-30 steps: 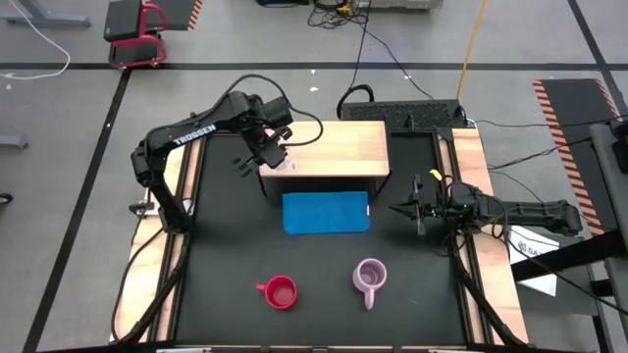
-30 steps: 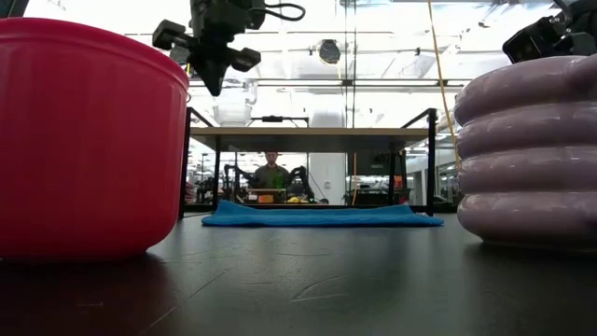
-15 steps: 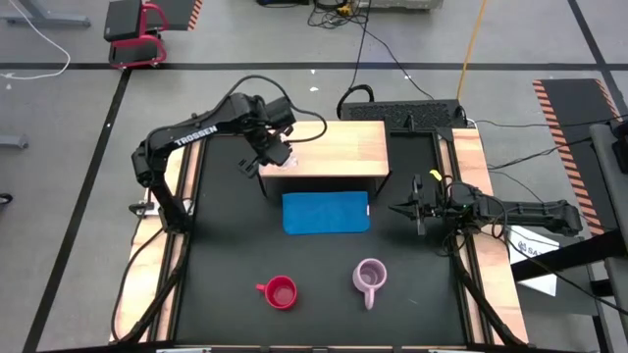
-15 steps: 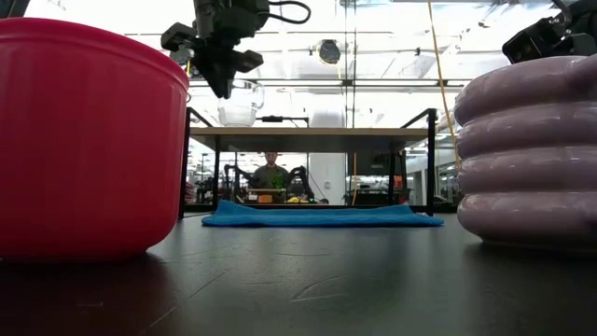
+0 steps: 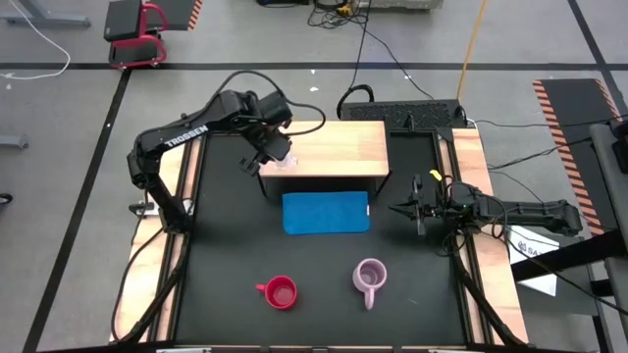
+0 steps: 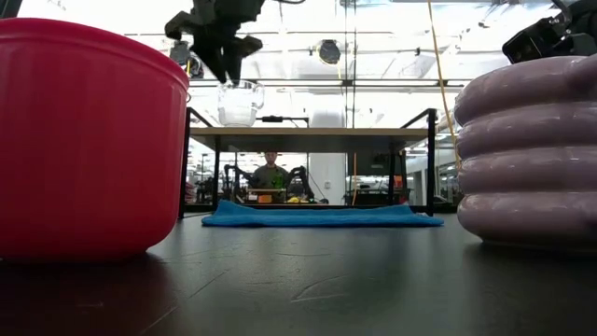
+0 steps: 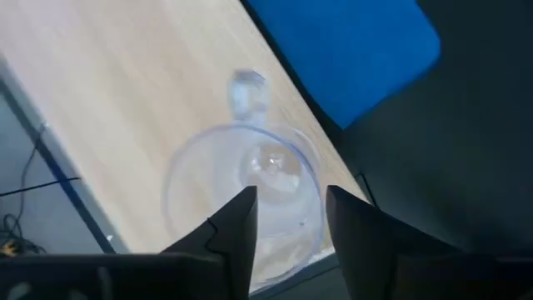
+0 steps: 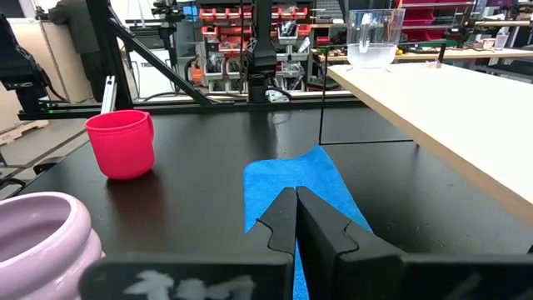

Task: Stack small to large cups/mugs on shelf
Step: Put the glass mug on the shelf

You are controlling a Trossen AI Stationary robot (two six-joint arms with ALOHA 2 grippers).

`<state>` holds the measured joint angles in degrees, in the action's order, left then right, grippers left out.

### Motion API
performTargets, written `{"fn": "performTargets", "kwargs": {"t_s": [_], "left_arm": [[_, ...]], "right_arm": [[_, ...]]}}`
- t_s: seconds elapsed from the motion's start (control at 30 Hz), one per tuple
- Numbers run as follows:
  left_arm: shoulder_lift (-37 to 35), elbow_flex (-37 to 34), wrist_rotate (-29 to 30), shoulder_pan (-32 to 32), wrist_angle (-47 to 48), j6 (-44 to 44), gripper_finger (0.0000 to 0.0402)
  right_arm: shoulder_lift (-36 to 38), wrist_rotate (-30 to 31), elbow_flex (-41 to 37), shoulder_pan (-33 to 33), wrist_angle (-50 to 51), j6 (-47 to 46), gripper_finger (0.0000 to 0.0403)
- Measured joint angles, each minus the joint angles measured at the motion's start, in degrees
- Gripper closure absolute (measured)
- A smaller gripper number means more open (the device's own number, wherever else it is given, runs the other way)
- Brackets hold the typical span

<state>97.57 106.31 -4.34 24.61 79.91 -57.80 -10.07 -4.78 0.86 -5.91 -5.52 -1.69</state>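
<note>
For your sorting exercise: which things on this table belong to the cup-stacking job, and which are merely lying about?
Job:
glass cup
red mug
lilac mug
shelf
left gripper

Lying about:
blue mat
right gripper, waiting at the table's right edge

The black counter is seen to carry a red mug, a ribbed lilac mug, a flat blue mat and the wooden shelf. On the shelf's corner, a clear glass cup apparently stands.

Left tool fingers parted, arm reaching forward, right tool shut, arm waiting
</note>
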Motion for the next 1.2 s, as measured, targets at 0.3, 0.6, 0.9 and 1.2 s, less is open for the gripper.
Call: {"fn": "performTargets", "kwargs": {"t_s": [0.3, 0.6, 0.9, 1.2], "left_arm": [[-0.56, 5.28, -3.13, -2.10, -6.20, 12.38, 0.0229], [-1.48, 4.67, -12.81, -4.56, -13.42, 29.25, 0.0229], [-9.43, 4.67, -19.30, -4.37, -14.05, 29.80, 0.0229], [-23.91, -7.56, -10.94, -4.06, -23.63, 37.83, 0.0229]], "right_arm": [[0.01, 0.00, -0.01, 0.01, 0.00, 0.00, 0.0403], [0.00, 0.00, 0.01, 0.00, -0.27, 0.20, 0.0403], [0.02, 0.00, 0.01, 0.02, -0.79, 0.54, 0.0403], [0.00, 0.00, 0.00, 0.00, -3.59, 0.38, 0.0403]]}}
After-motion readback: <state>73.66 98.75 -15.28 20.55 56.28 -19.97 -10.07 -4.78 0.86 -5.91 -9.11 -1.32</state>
